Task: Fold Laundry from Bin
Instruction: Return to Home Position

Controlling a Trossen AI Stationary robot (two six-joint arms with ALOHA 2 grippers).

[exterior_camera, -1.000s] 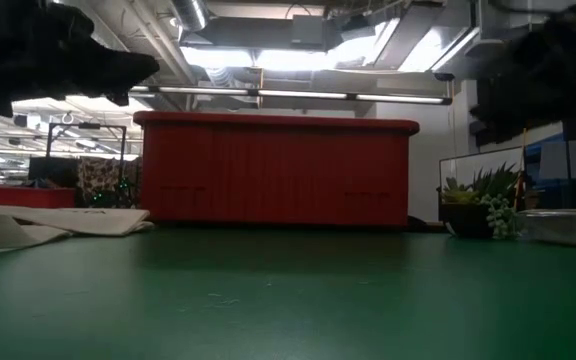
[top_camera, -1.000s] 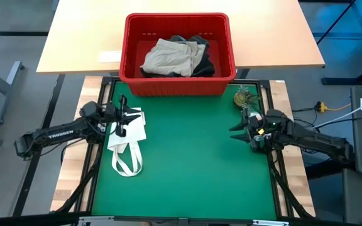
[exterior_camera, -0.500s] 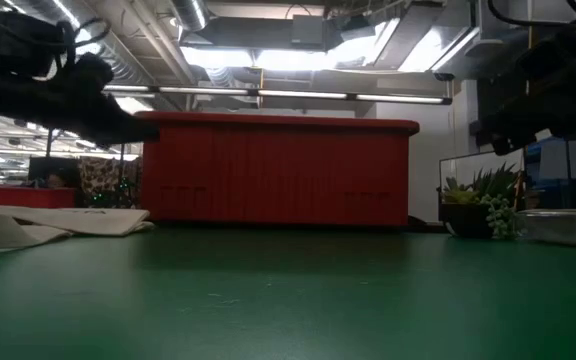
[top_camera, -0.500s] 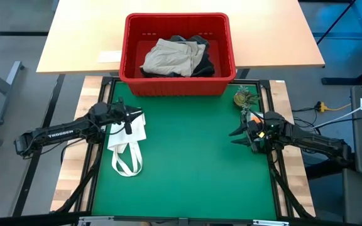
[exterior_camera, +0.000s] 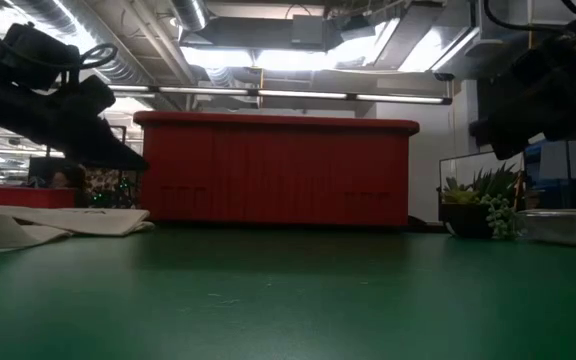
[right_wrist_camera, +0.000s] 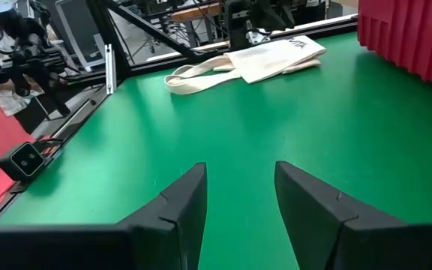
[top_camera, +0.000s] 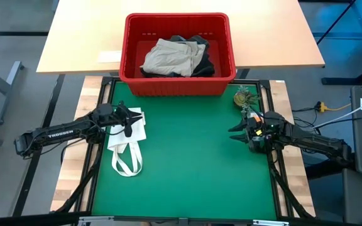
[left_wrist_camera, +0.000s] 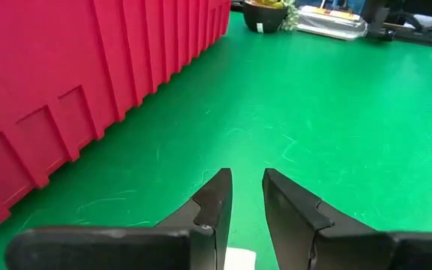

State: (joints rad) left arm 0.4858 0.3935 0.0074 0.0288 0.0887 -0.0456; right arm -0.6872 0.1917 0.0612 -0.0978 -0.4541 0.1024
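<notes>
The red bin (top_camera: 129, 56) stands at the table's far edge, its wall filling one side of the left wrist view (left_wrist_camera: 88, 75). Inside it lies the laundry: a khaki-beige piece (top_camera: 171, 58) on top of dark pieces (top_camera: 205, 55). My left gripper (top_camera: 131, 119) hovers at the green mat's left side, above a white tote bag (top_camera: 127, 141), and points toward the table's right. Its fingers (left_wrist_camera: 214, 196) stand narrowly open with nothing between them. My right gripper (top_camera: 234, 132) hangs open over the mat's right side, pointing left, also with nothing between its fingers (right_wrist_camera: 182, 196).
The white tote bag (right_wrist_camera: 261, 58) lies flat on the mat's left side, its loop handles toward the near edge. A small potted plant (top_camera: 242, 97) and a clear tray (exterior_camera: 568, 225) sit at the far right corner. Bare green mat (top_camera: 187, 157) spreads between the arms.
My left gripper has sunk toward the tote bag. Its finger gap looks unchanged. The tote bag and the laundry have stayed where they were.
</notes>
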